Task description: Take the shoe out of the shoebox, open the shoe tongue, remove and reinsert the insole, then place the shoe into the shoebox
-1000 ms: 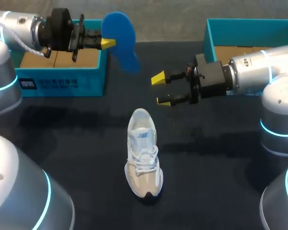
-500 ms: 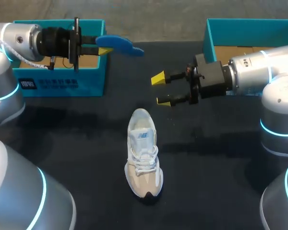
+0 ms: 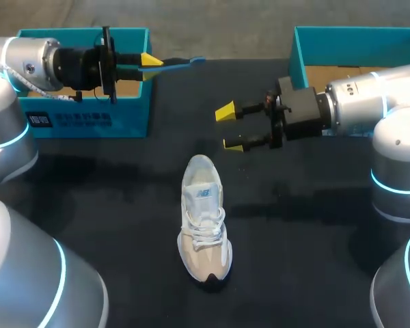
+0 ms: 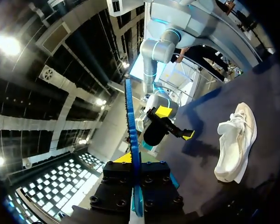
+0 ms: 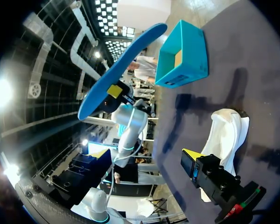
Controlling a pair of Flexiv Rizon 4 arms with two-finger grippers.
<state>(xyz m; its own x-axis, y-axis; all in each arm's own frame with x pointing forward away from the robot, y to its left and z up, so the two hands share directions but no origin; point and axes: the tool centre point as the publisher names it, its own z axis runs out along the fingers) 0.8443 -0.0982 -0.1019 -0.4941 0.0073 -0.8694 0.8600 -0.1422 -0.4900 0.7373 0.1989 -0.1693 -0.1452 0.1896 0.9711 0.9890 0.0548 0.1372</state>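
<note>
In the head view the left tool [image 3: 147, 63] pinches the blue insole [image 3: 179, 63] edge-on beside the left shoebox [image 3: 89, 116], the right tool [image 3: 229, 128] hangs released, and the shoe [image 3: 203, 219] lies on the tabletop [image 3: 314, 239]. The left wrist view shows the insole [image 4: 131, 121] clamped, with the shoe [image 4: 235, 140] well apart from it. The right wrist view shows the shoe [image 5: 226, 135] ahead of its empty tool.

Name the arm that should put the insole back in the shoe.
Left: its tool is shut on the blue insole. The right tool is open and empty, though nearer the shoe.
</note>
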